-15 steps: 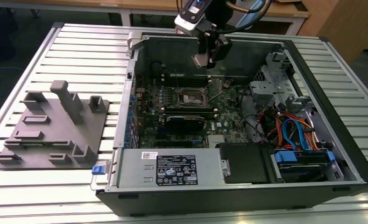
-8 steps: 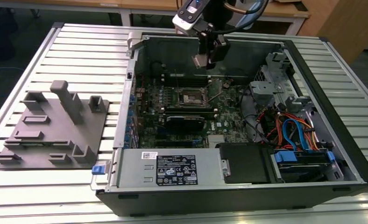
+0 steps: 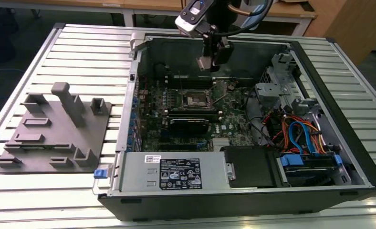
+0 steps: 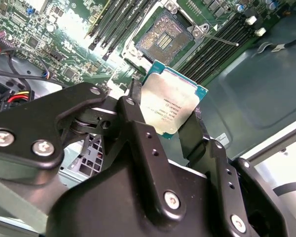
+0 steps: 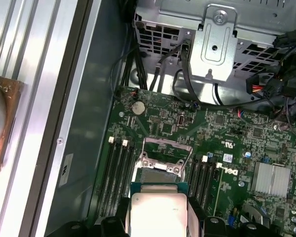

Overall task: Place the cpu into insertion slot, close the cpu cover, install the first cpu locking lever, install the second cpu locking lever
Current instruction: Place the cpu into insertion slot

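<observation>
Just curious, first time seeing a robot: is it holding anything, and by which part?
Yes: the cpu, pinched by two opposite edges between the jaws, not yet in the slot.

A workshop: opened computer [image 3: 239,206] on slatted bench [image 3: 79,47].

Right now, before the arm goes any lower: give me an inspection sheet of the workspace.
Surface: slatted metal table carrying an open computer case, with the motherboard exposed.
Job's things: cpu held above the board, not seated; insertion slot empty, contacts showing; cpu cover appears raised open in the first wrist view.
Clutter: grey fixture plate on the table at the exterior view's left.
Grippers: gripper above the board near the slot, jaws shut on the cpu's edges.
Cables: orange and blue cables inside the case at the exterior view's right, apart from the slot.
Surroundings: wooden desks beyond the table.
</observation>
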### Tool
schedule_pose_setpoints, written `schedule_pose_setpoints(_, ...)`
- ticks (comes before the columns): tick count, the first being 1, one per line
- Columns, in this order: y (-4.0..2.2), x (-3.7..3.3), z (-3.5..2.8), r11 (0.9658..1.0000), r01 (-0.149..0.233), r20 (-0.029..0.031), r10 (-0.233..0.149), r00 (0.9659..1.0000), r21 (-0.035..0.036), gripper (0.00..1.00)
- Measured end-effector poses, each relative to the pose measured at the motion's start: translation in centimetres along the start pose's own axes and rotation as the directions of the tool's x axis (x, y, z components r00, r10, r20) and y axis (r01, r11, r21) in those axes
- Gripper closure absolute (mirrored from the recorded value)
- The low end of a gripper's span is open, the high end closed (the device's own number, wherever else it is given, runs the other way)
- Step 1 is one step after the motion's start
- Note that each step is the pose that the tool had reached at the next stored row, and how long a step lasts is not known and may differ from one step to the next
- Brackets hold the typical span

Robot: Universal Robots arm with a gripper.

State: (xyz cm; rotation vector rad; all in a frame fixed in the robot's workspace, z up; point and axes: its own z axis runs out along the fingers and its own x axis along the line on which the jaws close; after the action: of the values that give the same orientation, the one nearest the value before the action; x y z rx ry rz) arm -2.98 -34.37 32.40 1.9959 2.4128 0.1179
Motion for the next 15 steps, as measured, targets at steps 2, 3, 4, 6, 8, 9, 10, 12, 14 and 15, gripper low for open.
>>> schedule_pose_setpoints(2, 0.0, 0.0, 0.06, 1.0, -0.006, 0.0004, 0.006, 1.0, -0.0002, 0.46)
schedule_pose_setpoints(3, -0.01, 0.0, 0.07, 1.0, -0.009, 0.0006, 0.009, 1.0, -0.0003, 0.46)
schedule_pose_setpoints(4, -0.01, 0.0, 0.09, 0.9999, -0.012, 0.0009, 0.012, 0.9999, -0.0004, 0.46)
schedule_pose_setpoints(6, -0.01, -0.01, 0.12, 0.9998, -0.017, 0.0012, 0.017, 0.9998, -0.0007, 0.46)
schedule_pose_setpoints(8, -0.01, -0.01, 0.14, 0.9998, -0.022, 0.0014, 0.022, 0.9998, -0.0008, 0.46)
schedule_pose_setpoints(9, -0.01, -0.01, 0.14, 0.9997, -0.023, 0.0015, 0.023, 0.9997, -0.001, 0.46)
schedule_pose_setpoints(10, -0.01, -0.01, 0.15, 0.9997, -0.024, 0.0015, 0.024, 0.9997, -0.0011, 0.46)
schedule_pose_setpoints(12, -0.01, -0.01, 0.15, 0.9997, -0.025, 0.0016, 0.025, 0.9997, -0.0011, 0.46)
schedule_pose_setpoints(14, -0.01, -0.01, 0.15, 0.9997, -0.025, 0.0016, 0.025, 0.9997, -0.0011, 0.46)
schedule_pose_setpoints(15, -0.01, -0.01, 0.15, 0.9997, -0.025, 0.0016, 0.025, 0.9997, -0.0011, 0.46)
